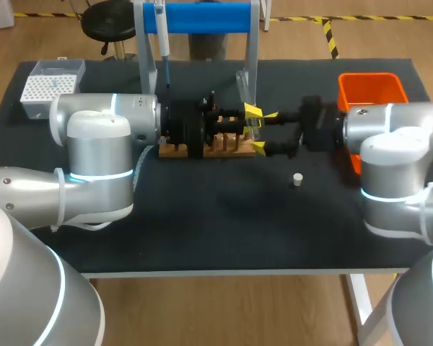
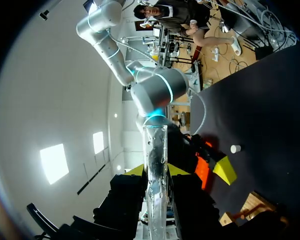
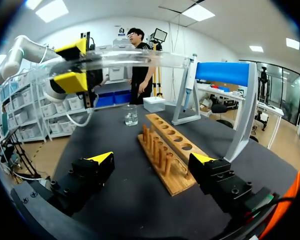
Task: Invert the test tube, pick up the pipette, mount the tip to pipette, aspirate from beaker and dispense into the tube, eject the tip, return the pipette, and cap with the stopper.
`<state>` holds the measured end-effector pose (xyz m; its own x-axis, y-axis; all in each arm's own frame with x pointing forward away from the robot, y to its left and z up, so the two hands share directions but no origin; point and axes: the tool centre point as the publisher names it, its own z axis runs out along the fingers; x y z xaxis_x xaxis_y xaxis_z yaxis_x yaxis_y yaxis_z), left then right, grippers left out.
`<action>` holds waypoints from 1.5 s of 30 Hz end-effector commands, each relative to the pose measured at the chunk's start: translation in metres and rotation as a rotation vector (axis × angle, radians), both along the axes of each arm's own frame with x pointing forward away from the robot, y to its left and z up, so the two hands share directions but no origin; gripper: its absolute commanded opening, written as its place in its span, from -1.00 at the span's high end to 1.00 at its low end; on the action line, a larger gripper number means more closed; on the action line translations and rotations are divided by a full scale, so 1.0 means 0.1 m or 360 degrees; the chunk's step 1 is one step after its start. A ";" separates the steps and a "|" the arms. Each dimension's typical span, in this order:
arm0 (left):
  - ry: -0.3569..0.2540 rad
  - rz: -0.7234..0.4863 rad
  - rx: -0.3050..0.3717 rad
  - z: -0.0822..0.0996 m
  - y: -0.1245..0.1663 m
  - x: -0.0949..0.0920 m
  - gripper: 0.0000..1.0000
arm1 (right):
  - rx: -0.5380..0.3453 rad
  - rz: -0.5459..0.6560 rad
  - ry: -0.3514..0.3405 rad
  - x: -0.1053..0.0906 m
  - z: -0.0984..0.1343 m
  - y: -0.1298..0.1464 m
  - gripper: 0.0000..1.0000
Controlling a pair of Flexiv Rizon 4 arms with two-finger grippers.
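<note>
Head view: left arm enters from the left and lies stretched across the table, wrist turned sideways, left gripper (image 1: 251,112) over the right end of the wooden rack (image 1: 216,148). Right arm enters from the right, forearm level, pointing back at it; right gripper (image 1: 267,132) sits just beside the rack's end, one yellow tip near the left gripper's tips, the other lower, by the rack's corner.

- Stopper (image 1: 297,179): alone on the black table (image 1: 202,231), near the right arm, apart from the rack.
- Pipette (image 1: 162,32): hanging on the blue-barred stand (image 1: 202,16) behind the rack.
- Tip box (image 1: 50,85) at the far left corner; orange bin (image 1: 372,90) at the far right.

Left wrist view: left gripper (image 2: 156,170) clamped on the test tube (image 2: 155,145), yellow tips pressing it from both sides; the clear tube runs out ahead between them. One tip of the right gripper shows just beyond.

Right wrist view: right gripper (image 3: 151,159) spread wide, nothing between its fingers, rack (image 3: 167,150) ahead of them. Test tube (image 3: 125,59) lies horizontal in the air above the rack, pinched near one end by the left gripper (image 3: 72,65). Beaker (image 3: 131,115) stands on the table past the rack's far end.
</note>
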<state>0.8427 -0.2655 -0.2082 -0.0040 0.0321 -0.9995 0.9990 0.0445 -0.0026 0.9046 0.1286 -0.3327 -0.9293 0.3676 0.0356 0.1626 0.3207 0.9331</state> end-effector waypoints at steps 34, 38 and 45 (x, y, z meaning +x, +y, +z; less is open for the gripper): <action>-0.0002 0.0000 -0.0001 0.00 -0.01 0.00 1.00 | -0.0084 -0.0082 -0.0136 0.34 -0.25 0.28 -1.00; -0.0002 0.0000 -0.0001 0.00 -0.01 0.00 1.00 | -0.0090 -0.0090 -0.0148 0.35 -0.25 0.30 -1.00; -0.0002 0.0000 -0.0001 0.00 -0.01 0.00 1.00 | -0.0091 -0.0101 -0.0183 0.35 -0.23 0.30 -1.00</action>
